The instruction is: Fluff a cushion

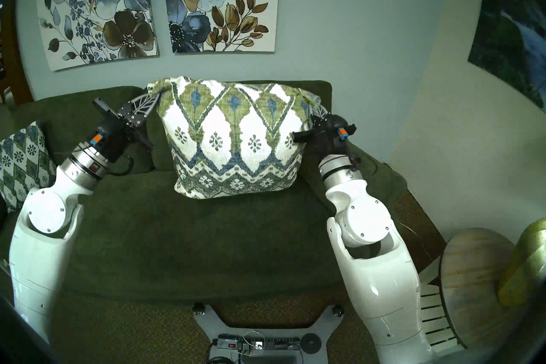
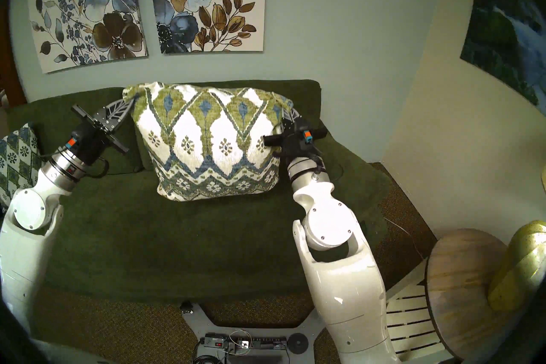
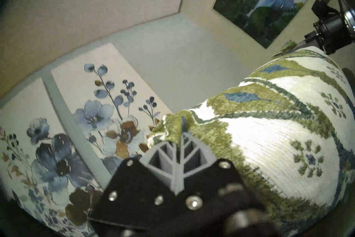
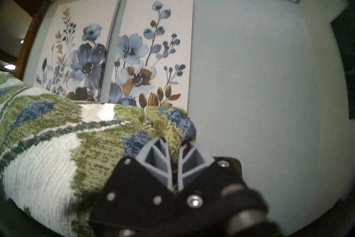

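Large plump square cushion [image 1: 236, 136], woven white fabric w/ olive-green and blue zigzags, pointed ovals, small rosettes: held upright over the dark green sofa [image 1: 206, 236], at the middle of the seat towards the backrest. Lower edge looks just clear of the seat, or perhaps brushing it; head view doesn't settle it.

Left gripper [image 1: 158, 96]: grey lattice fingers [image 3: 172, 155] pinched together on the cushion's top-left corner, fabric bunched between them (left wrist view). Right gripper [image 1: 314, 112]: clamped on the top-right corner, a fold of green/blue fabric squeezed between the fingers (right wrist view). Both point upward, at approx. the same height.

Top edge sags slightly between the two held corners; body hangs full and rounded below.

Second cushion, darker blue-green diamond-lattice pattern [image 1: 20, 162], leans at the sofa's left end, apart from both arms. Two floral canvas prints [image 1: 165, 0] on the wall behind.
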Robot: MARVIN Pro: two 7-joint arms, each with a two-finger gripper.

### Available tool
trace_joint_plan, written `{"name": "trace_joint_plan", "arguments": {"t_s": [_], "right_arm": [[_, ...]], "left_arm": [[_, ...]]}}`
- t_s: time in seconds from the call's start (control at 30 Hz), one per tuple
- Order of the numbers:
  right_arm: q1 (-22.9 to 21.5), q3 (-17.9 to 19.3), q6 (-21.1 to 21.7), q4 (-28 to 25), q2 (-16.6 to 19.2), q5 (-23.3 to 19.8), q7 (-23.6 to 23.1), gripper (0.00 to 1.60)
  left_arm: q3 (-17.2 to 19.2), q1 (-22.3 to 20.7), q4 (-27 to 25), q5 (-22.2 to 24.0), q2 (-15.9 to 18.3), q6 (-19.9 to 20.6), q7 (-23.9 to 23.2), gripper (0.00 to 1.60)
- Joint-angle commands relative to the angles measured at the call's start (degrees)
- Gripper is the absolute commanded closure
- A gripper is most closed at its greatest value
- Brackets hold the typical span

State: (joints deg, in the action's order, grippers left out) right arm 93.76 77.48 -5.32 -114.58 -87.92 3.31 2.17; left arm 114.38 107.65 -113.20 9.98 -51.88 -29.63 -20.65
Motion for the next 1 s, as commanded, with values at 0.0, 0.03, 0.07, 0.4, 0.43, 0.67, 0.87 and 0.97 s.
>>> {"name": "trace_joint_plan", "arguments": {"t_s": [0.0,0.03,0.07,0.4,0.43,0.67,0.87,0.97], "right_arm": [[4.6,3.2,3.9,-6.1,1.1,0.4,1.8,1.60],[5.3,3.3,3.9,-5.1,1.3,0.5,1.8,1.60],[5.8,3.4,3.8,-3.4,1.3,0.6,1.7,1.60],[10.6,3.0,7.2,7.4,2.9,0.6,0.8,1.60],[12.5,3.0,7.4,11.9,2.9,0.8,0.8,1.60],[15.1,2.5,8.3,19.8,3.1,1.3,0.9,1.60],[12.8,2.1,4.4,22.0,2.3,2.7,2.4,1.60],[11.2,1.9,2.7,18.4,1.9,3.0,2.4,1.60]], "left_arm": [[4.2,5.9,-2.9,2.0,-4.4,2.3,-1.5,1.60],[3.3,6.4,-2.0,1.7,-5.0,2.3,-2.0,1.60],[2.1,7.9,-1.1,1.3,-4.9,2.4,-2.2,1.60],[-7.8,12.3,7.9,-1.9,-7.9,4.4,-6.5,1.60],[-10.2,13.2,12.4,-2.9,-8.1,4.4,-7.0,1.60],[-16.3,12.5,18.9,-7.2,-10.6,6.2,-6.8,1.60],[-18.6,7.1,24.0,-11.7,-11.8,5.3,-3.5,1.60],[-17.9,3.7,25.5,-11.6,-10.6,2.8,-3.1,1.60]]}}
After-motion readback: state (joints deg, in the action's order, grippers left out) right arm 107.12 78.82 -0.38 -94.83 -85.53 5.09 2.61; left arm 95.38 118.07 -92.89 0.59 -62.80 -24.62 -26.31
